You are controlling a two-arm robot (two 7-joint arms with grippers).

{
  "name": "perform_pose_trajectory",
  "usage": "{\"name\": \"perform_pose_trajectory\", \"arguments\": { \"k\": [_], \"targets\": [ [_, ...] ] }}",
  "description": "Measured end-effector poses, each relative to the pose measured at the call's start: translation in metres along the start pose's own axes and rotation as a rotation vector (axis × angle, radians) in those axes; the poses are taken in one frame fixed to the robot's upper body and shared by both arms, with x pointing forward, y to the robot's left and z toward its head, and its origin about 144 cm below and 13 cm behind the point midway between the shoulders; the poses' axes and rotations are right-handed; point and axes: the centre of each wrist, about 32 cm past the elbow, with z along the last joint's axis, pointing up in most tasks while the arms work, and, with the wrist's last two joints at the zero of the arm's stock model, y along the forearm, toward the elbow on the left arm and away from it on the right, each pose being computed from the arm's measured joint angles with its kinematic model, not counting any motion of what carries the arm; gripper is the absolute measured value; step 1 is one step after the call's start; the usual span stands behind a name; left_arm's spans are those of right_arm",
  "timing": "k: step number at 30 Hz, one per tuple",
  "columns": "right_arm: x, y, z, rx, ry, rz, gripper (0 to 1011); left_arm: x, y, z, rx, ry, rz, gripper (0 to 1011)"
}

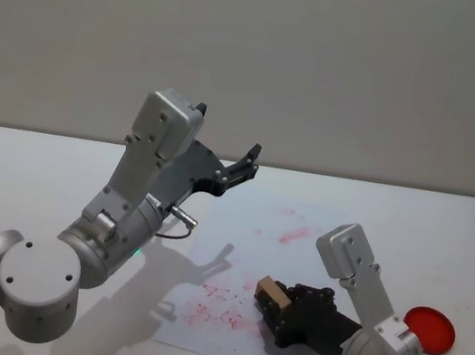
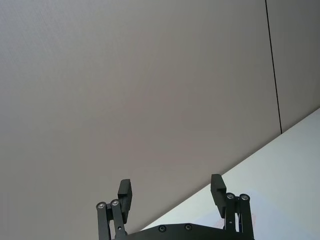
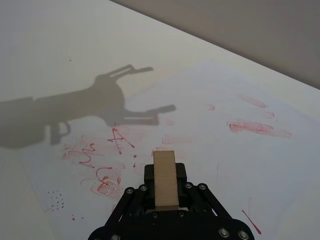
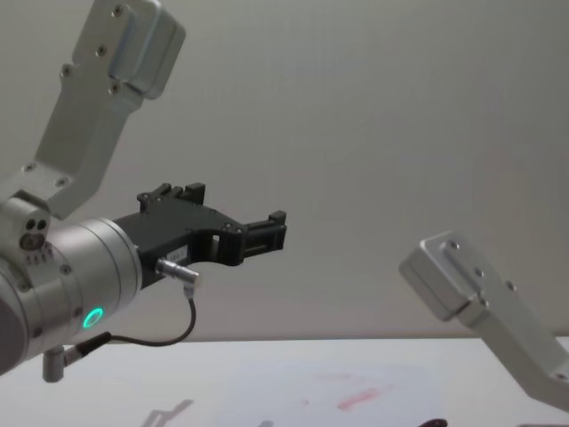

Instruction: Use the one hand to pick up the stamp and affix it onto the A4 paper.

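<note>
Head view: right gripper [image 1: 275,305] pinching the stamp [image 1: 271,290] over the paper [image 1: 299,244] toward six o'clock, red dish [image 1: 429,329] at the stamp's three o'clock, left gripper [image 1: 251,163] aloft, fingers spread.

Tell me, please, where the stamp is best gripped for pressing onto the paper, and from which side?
Grip the stamp across its two long flat sides, on its rear half, coming in from behind along its length, as the right gripper holds it now. The parallel sides suit flat fingers, and the front end is left free above the A4 paper. The left gripper hangs open, raised.
</note>
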Motion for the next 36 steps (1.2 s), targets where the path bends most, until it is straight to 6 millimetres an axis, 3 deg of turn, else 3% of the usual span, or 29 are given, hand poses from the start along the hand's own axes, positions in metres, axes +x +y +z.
{"name": "perform_pose_trajectory", "arguments": {
  "k": [7, 18, 25, 36],
  "targets": [
    [-0.002, 0.004, 0.004, 0.047, 0.027, -0.009, 218, 0.0, 0.0, 0.0, 0.0, 0.0, 0.0, 1001],
    [0.002, -0.001, 0.038, 0.221, 0.078, -0.056, 218, 0.0, 0.0, 0.0, 0.0, 0.0, 0.0, 1001],
    [0.014, -0.021, 0.051, 0.285, 0.106, -0.136, 218, 0.0, 0.0, 0.0, 0.0, 0.0, 0.0, 1001],
    [0.036, -0.063, 0.036, 0.225, 0.111, -0.275, 218, 0.0, 0.0, 0.0, 0.0, 0.0, 0.0, 1001]
  ]
}}
